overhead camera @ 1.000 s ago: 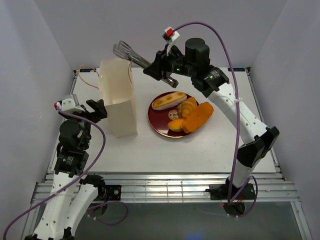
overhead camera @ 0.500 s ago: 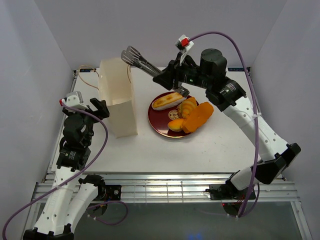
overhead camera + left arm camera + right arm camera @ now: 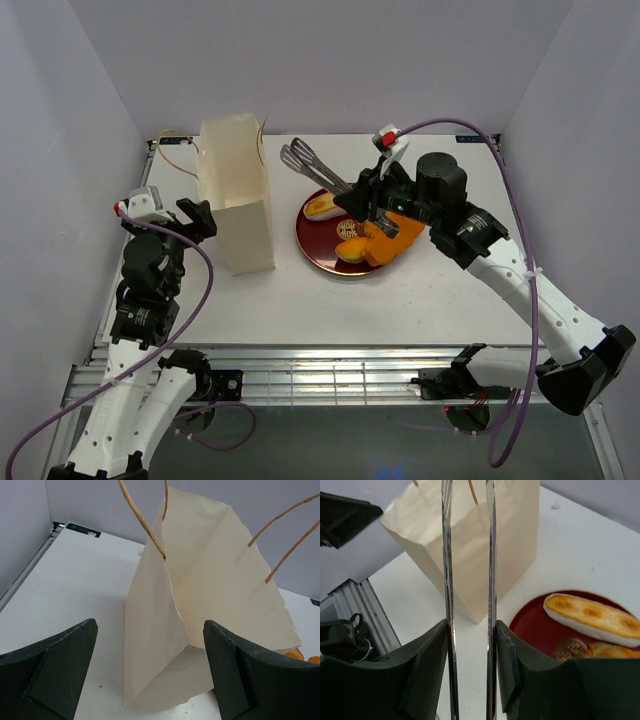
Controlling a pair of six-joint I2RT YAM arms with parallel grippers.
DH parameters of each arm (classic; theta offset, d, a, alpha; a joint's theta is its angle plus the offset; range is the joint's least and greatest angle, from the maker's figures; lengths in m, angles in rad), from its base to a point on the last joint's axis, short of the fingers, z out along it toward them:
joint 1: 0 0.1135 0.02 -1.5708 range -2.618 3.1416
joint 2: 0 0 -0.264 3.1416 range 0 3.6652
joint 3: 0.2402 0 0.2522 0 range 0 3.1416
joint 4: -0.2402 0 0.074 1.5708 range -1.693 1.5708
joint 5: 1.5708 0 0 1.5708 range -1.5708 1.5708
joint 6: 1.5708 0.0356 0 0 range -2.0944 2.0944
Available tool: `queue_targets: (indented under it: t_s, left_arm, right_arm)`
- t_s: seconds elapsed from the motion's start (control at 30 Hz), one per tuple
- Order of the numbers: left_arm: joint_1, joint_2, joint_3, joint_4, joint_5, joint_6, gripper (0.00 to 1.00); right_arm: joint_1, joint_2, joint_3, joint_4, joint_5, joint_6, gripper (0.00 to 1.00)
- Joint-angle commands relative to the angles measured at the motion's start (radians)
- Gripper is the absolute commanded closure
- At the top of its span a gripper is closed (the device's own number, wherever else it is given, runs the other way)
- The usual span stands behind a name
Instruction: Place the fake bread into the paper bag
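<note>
The cream paper bag (image 3: 236,195) stands upright at the left, open at the top; it fills the left wrist view (image 3: 210,605) and shows in the right wrist view (image 3: 485,535). Fake bread lies on a dark red plate (image 3: 318,250): a long cream-striped roll (image 3: 322,207) (image 3: 592,617), an orange slab (image 3: 392,240) and a small orange piece (image 3: 350,250). My right gripper (image 3: 365,205) (image 3: 470,645) is shut on silver tongs (image 3: 312,165) (image 3: 490,555), held over the plate with empty tips pointing up-left. My left gripper (image 3: 197,218) (image 3: 150,665) is open just left of the bag.
White walls close in the table on the left, back and right. A metal rail runs along the near edge (image 3: 320,365). The purple cables of both arms hang over the table's sides.
My right arm has moved the tongs from above the bag's mouth to the right and down, over the red plate. The left arm has barely moved.
</note>
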State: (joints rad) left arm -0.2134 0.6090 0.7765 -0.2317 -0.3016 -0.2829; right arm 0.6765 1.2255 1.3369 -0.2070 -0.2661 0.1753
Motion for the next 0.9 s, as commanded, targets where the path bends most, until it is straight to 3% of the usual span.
queue_targets:
  t_s: [0.0,0.27,0.53,0.73,0.87]
  left_arm:
    - [-0.004,-0.015,-0.003,0.009,0.010,-0.006,0.03]
    - [-0.004,-0.040,-0.003,0.012,0.018,-0.010,0.03]
    - [-0.006,-0.045,-0.003,0.012,0.024,-0.012,0.03]
    - [-0.006,-0.045,-0.005,0.014,0.027,-0.012,0.03]
    - [-0.006,-0.040,-0.005,0.012,0.025,-0.012,0.03]
  right_arm:
    - [-0.002,-0.083,-0.099,0.075,0.093,0.012,0.53]
    - [-0.018,-0.193,-0.321,0.061,0.223,0.053,0.54]
    - [-0.041,-0.283,-0.426,-0.052,0.415,0.105,0.54]
    - [-0.159,-0.354,-0.514,-0.100,0.394,0.164,0.53]
    - [-0.305,-0.405,-0.573,-0.106,0.334,0.211,0.53]
